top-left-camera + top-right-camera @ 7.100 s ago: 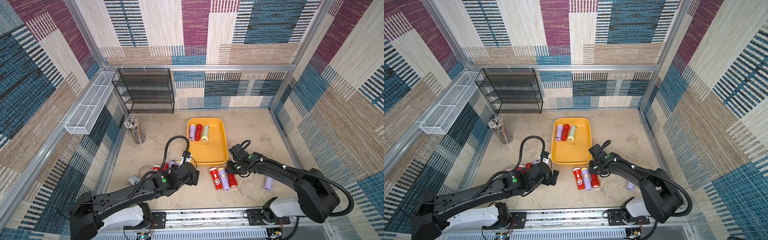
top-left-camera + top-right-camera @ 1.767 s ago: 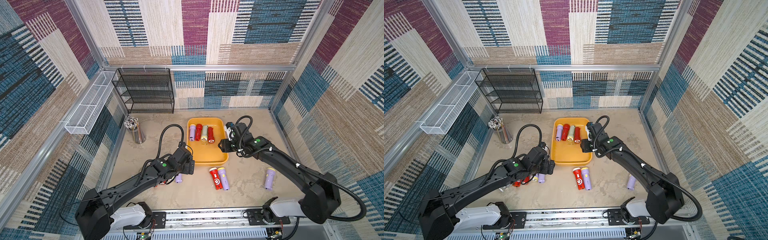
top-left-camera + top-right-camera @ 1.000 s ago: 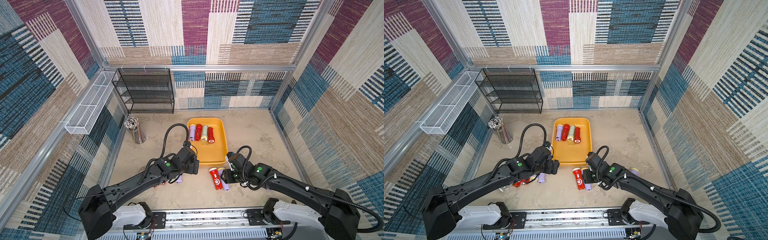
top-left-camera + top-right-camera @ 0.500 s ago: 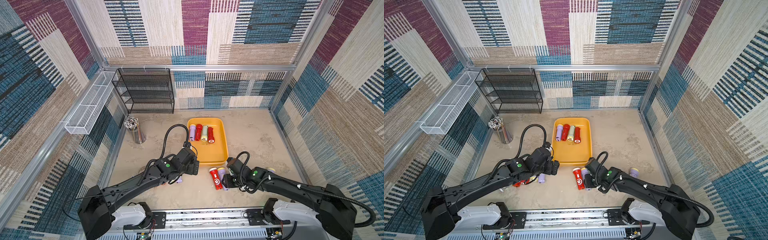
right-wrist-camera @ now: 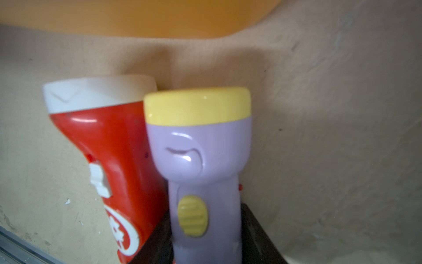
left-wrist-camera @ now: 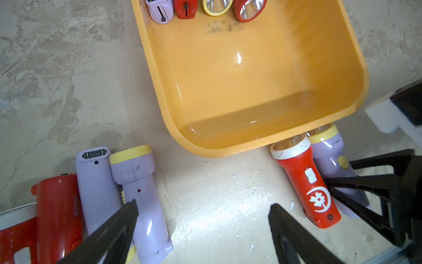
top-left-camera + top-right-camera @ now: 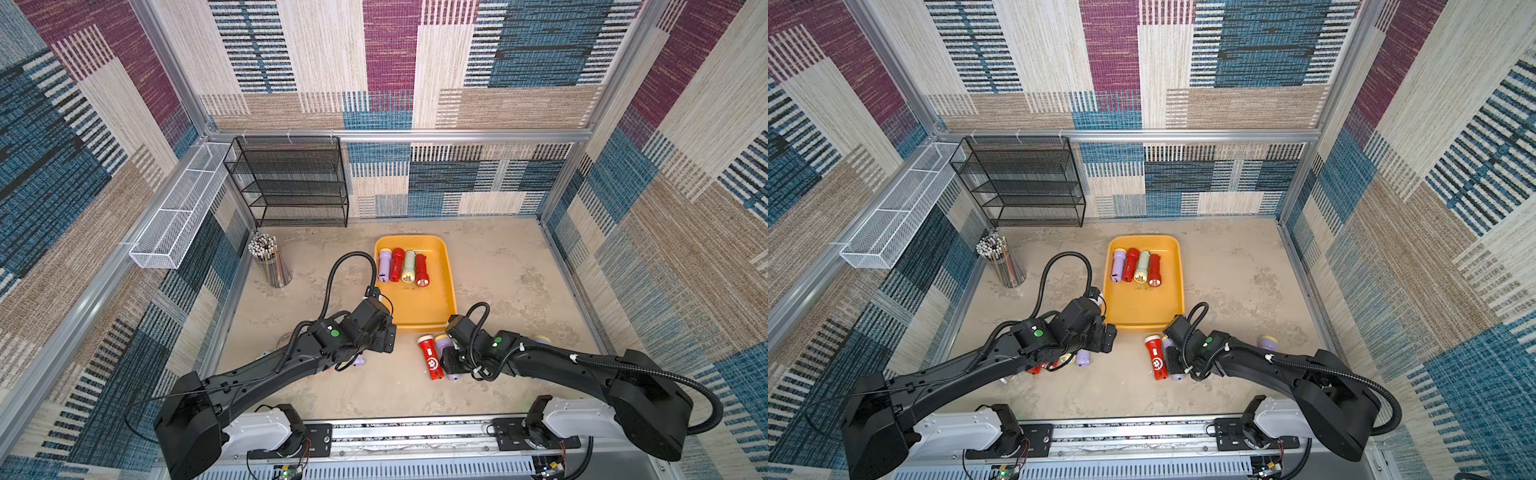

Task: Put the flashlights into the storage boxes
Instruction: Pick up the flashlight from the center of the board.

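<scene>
The yellow-orange storage box (image 7: 419, 303) lies mid-floor with several flashlights along its far end: lilac (image 7: 384, 265), red (image 7: 397, 264), pale green (image 7: 409, 266), red (image 7: 421, 269). Just in front of its near rim, my right gripper (image 7: 448, 358) is shut on a lilac flashlight with a yellow head (image 5: 201, 160). That one lies against a red flashlight with a white head (image 7: 430, 357). My left gripper (image 6: 203, 205) hangs open over bare floor. One finger is above a lilac flashlight (image 6: 141, 194) in a cluster with another lilac (image 6: 94, 182) and a red one (image 6: 57, 205).
Another lilac flashlight (image 7: 1268, 343) lies at the right, behind my right arm. A black mesh rack (image 7: 291, 183) stands at the back left, a white wire basket (image 7: 178, 212) hangs on the left wall, and a cup of pencils (image 7: 270, 266) stands near it.
My right gripper came from the box down to the floor pair and closed on the lilac flashlight. The left arm has hardly moved and stays open.
</scene>
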Action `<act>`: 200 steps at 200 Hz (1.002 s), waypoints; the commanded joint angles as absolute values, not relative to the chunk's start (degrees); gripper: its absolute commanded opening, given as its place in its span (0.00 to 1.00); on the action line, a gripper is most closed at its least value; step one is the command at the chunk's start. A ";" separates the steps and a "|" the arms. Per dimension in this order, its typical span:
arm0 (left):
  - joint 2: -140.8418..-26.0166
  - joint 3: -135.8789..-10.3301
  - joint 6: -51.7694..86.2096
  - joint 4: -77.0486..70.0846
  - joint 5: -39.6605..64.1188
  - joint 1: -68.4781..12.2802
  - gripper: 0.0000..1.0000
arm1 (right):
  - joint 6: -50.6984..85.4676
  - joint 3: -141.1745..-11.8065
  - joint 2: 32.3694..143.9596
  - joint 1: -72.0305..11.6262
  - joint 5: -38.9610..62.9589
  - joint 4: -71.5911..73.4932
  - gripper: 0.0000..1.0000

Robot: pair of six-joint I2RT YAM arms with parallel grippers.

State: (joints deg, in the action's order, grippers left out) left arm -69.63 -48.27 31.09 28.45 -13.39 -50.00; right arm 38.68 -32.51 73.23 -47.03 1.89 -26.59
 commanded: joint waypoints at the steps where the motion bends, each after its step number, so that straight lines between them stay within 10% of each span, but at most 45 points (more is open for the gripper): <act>1: -69.08 -47.90 30.60 27.41 -14.71 -49.93 0.93 | 39.37 -33.11 73.31 -47.11 0.11 -27.00 0.39; 200: -69.04 -48.98 27.79 27.38 -17.29 -49.99 0.94 | 33.61 -56.55 70.96 -46.62 -9.64 -41.15 0.38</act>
State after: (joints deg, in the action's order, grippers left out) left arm -68.64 -47.77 29.71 27.33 -15.38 -50.00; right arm 37.04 -52.80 67.77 -47.00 -5.76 -41.06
